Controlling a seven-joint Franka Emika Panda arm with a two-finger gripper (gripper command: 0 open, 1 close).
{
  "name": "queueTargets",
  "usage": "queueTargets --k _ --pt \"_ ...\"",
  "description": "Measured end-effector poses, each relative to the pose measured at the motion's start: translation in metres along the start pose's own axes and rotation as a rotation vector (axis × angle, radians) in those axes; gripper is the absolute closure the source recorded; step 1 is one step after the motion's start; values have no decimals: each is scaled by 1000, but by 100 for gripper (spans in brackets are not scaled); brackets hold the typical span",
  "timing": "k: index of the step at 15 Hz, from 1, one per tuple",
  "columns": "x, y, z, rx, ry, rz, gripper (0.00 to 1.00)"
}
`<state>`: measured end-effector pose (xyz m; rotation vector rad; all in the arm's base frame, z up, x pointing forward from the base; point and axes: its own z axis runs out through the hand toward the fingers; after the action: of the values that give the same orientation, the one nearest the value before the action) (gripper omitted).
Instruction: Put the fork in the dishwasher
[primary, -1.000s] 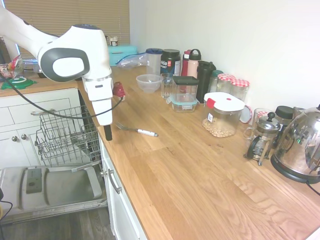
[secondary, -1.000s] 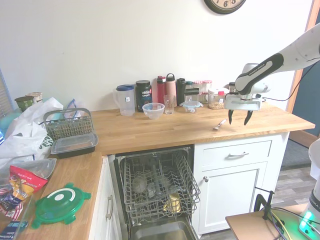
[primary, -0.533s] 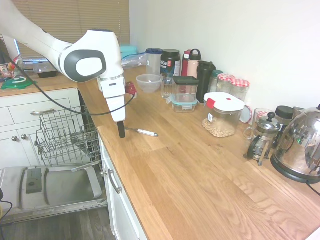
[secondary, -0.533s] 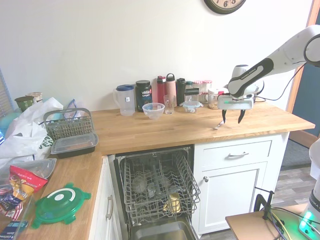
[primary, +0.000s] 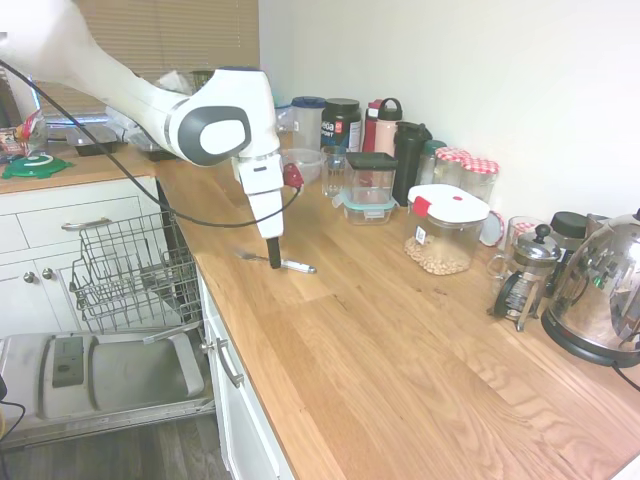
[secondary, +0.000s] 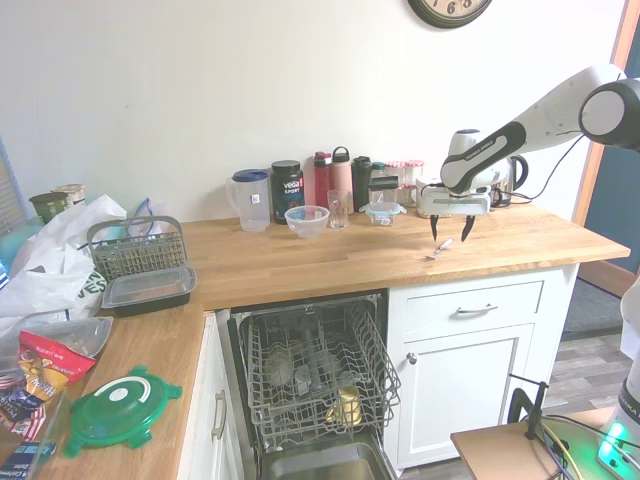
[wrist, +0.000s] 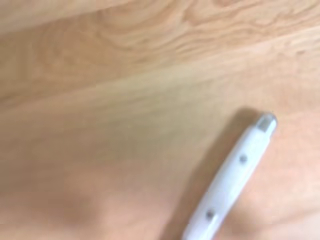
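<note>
In the first exterior view we are seeing the fork (primary: 275, 262) lying flat on the surface (primary: 400, 340), the pincer (primary: 274, 258) directly over its neck. In the second exterior view the pincer (secondary: 448, 230) is standing open, straddling the fork (secondary: 439, 247). In the wrist view the white handle (wrist: 231, 180) is running slantwise.

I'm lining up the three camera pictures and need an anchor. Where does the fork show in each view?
First exterior view: the fork lies on the wooden counter near its front edge, right under the gripper.
Second exterior view: it lies on the counter's right part, below the open fingers.
Wrist view: only its white handle shows, on wood.
Shared landmark of the exterior views: the clear bowl by the bottles.
</note>
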<state>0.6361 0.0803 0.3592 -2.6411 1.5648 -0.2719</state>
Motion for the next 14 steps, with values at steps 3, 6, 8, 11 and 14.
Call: queueTargets --k 3,6,8,11,14 --pt "5 -8 6 3 0 7 100" --pt "1 -15 13 -2 3 6 100" --pt "0 -17 23 -16 3 14 100" --pt "6 -17 29 -21 7 24 100" --pt "8 -17 29 -23 8 28 100"
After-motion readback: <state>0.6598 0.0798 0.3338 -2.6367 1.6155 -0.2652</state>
